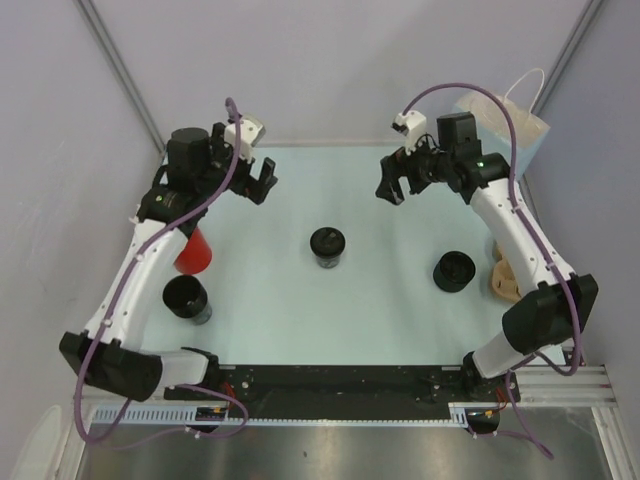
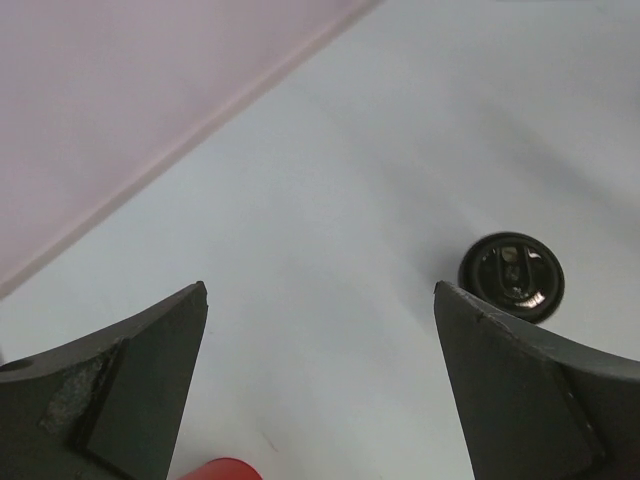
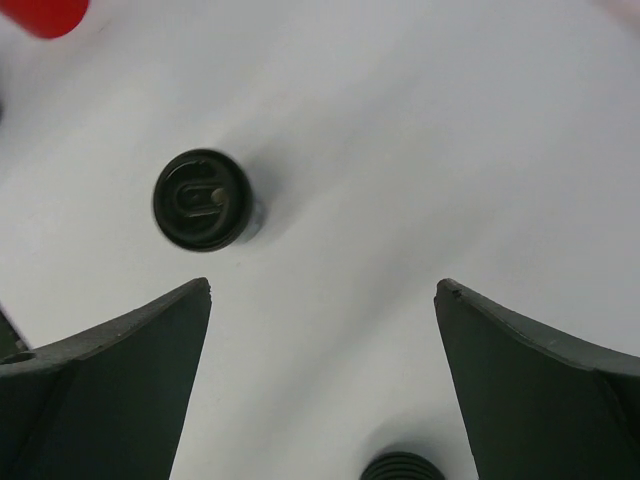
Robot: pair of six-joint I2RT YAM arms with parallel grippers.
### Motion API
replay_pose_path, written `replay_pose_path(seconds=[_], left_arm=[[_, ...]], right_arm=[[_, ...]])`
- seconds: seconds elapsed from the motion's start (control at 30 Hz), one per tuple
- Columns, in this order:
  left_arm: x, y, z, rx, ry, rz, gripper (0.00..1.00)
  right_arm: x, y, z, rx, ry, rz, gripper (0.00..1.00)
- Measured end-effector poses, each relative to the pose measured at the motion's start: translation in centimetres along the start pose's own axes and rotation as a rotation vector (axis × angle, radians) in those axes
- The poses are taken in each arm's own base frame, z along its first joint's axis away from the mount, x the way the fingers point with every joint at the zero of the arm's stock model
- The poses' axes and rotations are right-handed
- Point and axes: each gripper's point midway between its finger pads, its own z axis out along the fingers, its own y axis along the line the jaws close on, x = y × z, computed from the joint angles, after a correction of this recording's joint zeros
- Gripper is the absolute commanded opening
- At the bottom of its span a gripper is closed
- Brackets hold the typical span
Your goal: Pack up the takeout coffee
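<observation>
Tabletop (image 1: 300, 330): pale surface that carries every item, with walls on three sides.
Paper bag (image 1: 528, 135): pale blue, upright at the far right corner, behind the right arm.
Left end effector (image 1: 255, 180): raised over the far left of the tabletop, fingers spread wide, nothing between them.
Right end effector (image 1: 397, 183): raised over the far right, fingers likewise spread wide and holding nothing.
Cup carrier (image 1: 503, 280): brown pulp, at the right edge, partly hidden by the right arm.
Red cup (image 1: 193, 252): at the left side, just beside the left arm.
Takeout coffee (image 1: 327, 245): black cup with its sip lid on, upright near the middle of the tabletop. It lies between the two end effectors, nearer the arm bases than either and well apart from both. In the left wrist view it sits off towards the right-hand finger; in the right wrist view, above the left-hand finger.
Other black cups: one (image 1: 454, 271) right of the coffee near the carrier, one (image 1: 187, 298) near the red cup.
</observation>
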Motion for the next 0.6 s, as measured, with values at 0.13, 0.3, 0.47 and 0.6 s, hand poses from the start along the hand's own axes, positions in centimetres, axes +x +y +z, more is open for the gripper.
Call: replay_pose_path(seconds=[0.13, 0.3, 0.47, 0.6], left_arm=[[-2.4, 1.3, -3.2, -0.112, -0.073, 0.03, 1.0], [-3.7, 1.7, -5.5, -0.163, -0.112, 0.065, 0.99], [-3.3, 1.4, -5.9, -0.152, -0.094, 0.091, 0.99], [-3.1, 0.9, -6.3, -0.128, -0.093, 0.102, 0.99]], right_arm=[[-3.1, -1.2, -3.1, 0.141, -0.091, -0.065, 1.0], [-6.0, -3.0, -7.0, 0.328, -0.189, -0.124, 1.0], [-7.4, -6.3, -10.3, 0.52, -0.257, -0.122, 1.0], [-7.5, -10.3, -13.7, 0.683, -0.298, -0.09, 1.0]])
